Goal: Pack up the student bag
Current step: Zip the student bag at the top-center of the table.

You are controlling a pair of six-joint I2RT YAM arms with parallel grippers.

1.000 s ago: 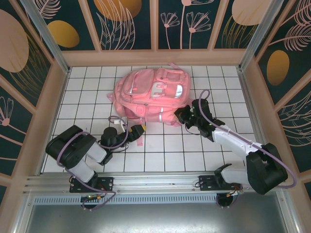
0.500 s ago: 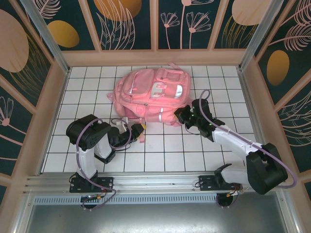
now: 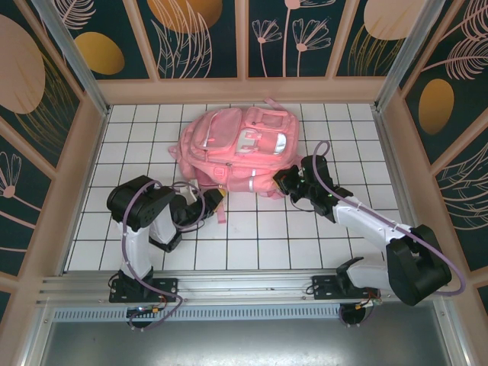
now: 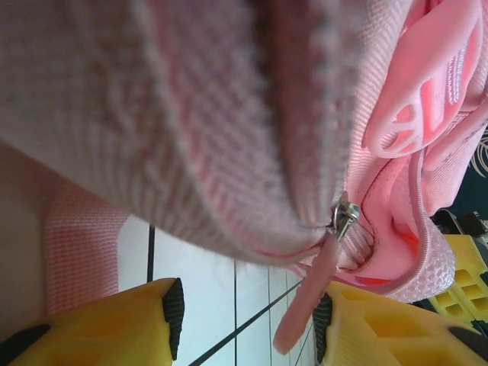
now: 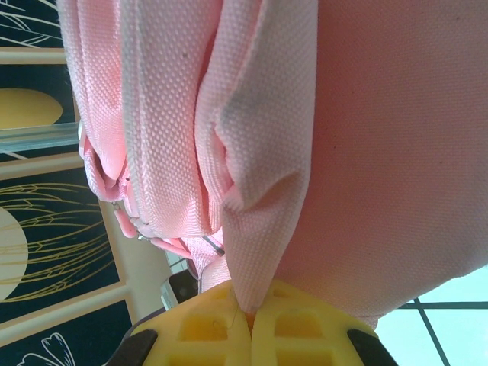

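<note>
The student bag (image 3: 236, 149) is a large pink backpack lying at the middle back of the white tiled table. My left gripper (image 3: 216, 197) is at its near left corner. In the left wrist view the left gripper (image 4: 248, 324) is open under the bag's fabric (image 4: 191, 114). A pink zip pull (image 4: 305, 305) hangs from a metal slider (image 4: 343, 217) between the jaws, close against the right pad (image 4: 322, 328). My right gripper (image 3: 284, 183) is at the bag's near right side. In the right wrist view the right gripper (image 5: 250, 313) is shut on a pinched fold of the bag's fabric (image 5: 259, 191).
Wooden-framed walls (image 3: 76, 152) with dark floral panels close in the table on the left, back and right. Bare white tiles (image 3: 252, 236) lie between the bag and the arm bases. A metal rail (image 3: 244, 286) runs along the near edge.
My left arm has folded up and brought its gripper in to the bag's near left corner, and its jaws have narrowed around the zip pull. The right arm has not moved.
</note>
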